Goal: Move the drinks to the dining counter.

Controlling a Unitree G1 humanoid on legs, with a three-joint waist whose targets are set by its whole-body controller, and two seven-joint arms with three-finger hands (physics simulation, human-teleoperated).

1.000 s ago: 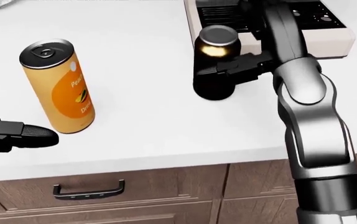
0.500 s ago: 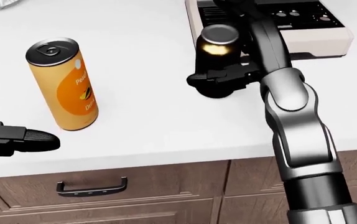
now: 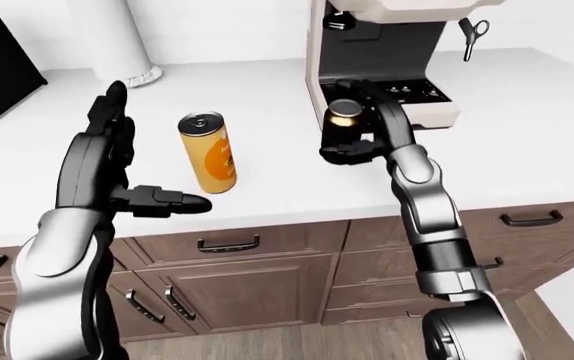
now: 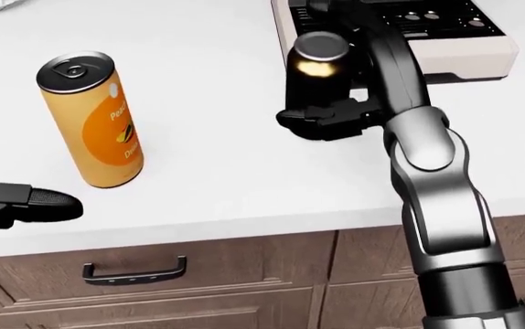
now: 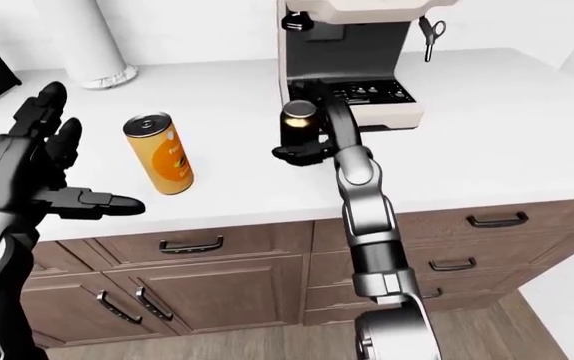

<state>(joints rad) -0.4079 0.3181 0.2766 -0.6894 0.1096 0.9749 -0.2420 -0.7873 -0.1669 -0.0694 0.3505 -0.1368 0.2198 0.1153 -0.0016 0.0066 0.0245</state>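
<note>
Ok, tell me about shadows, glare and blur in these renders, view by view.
Head view: sharp, soft shadow beside the orange can, a gold glint on the dark bottle in the right hand. Left-eye view: evenly lit, no blur, the white counter nearly washed out. Right-eye view: the same.

Glossy silver-grey arm shells with black joints end in each matte black three-fingered hand [image 3: 102,161].

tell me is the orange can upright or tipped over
Upright: the orange can stands on its base on the white counter, lid facing up, clear of both hands.
</note>
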